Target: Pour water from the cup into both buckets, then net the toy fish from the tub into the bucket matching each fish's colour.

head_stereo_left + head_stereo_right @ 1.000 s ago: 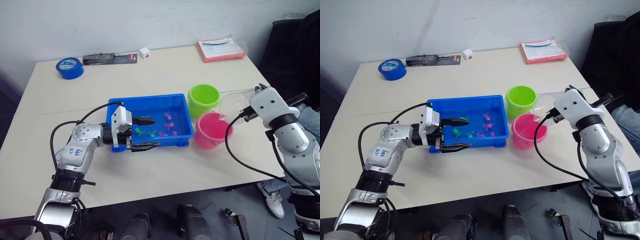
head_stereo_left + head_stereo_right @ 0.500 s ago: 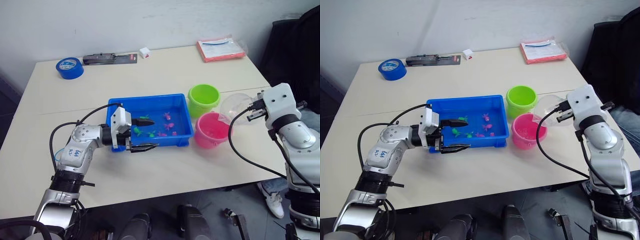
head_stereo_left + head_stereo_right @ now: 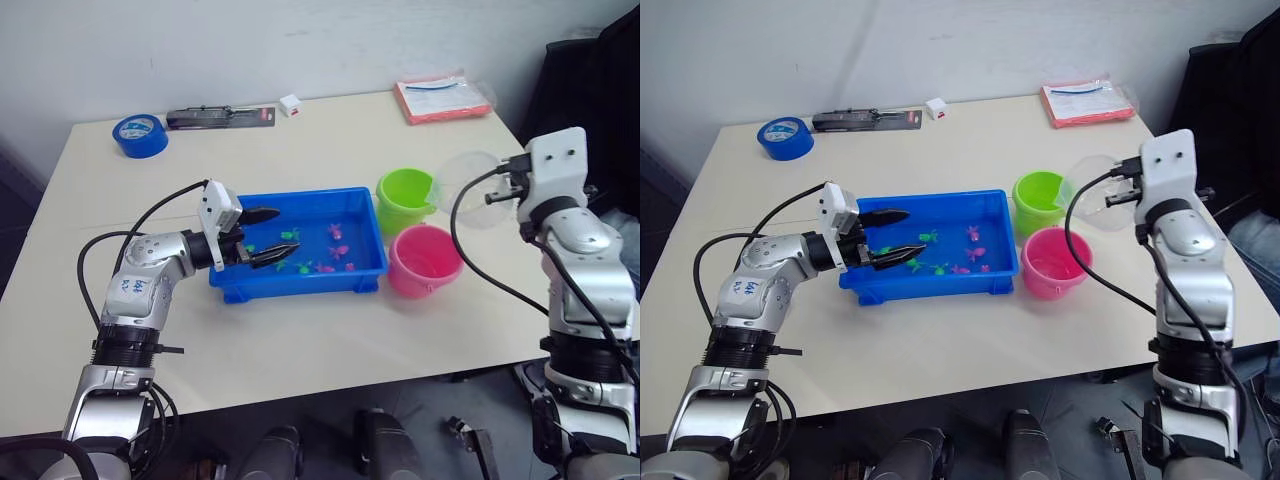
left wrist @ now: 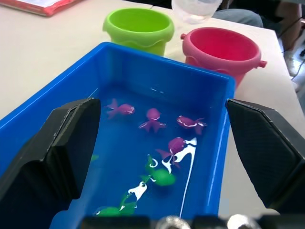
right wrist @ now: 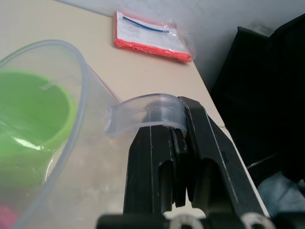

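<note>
Two eyes, head camera: my right gripper [image 3: 512, 190] holds the clear cup [image 3: 468, 188] by its handle, raised and tipped beside the lime green bucket [image 3: 407, 199]; the pink bucket [image 3: 425, 261] stands just in front of the green one, both right of the blue tub [image 3: 297, 288]. My left gripper [image 3: 262, 236] hangs over the tub's left end.
Left wrist view: black fingers [image 4: 62, 143] spread wide with nothing between them, above pink and green toy fish [image 4: 153, 119] lying in shallow water; both buckets stand beyond the tub's far wall.
Right wrist view: fingers [image 5: 157, 157] pinched tight on the cup's handle, the green bucket showing through the clear wall (I cannot tell how much water is in the cup).
Step in hand: I judge the pouring stage, with the cup being brought to the green bucket.
Next move: carry the pouring lip over the green rim and tilt gently; a lip short of the rim would spill onto the table [image 3: 330, 140].
Elsewhere: a blue tape roll [image 3: 139, 135] and a red packet [image 3: 440, 98] lie at the table's far edge, well apart from the work.
</note>
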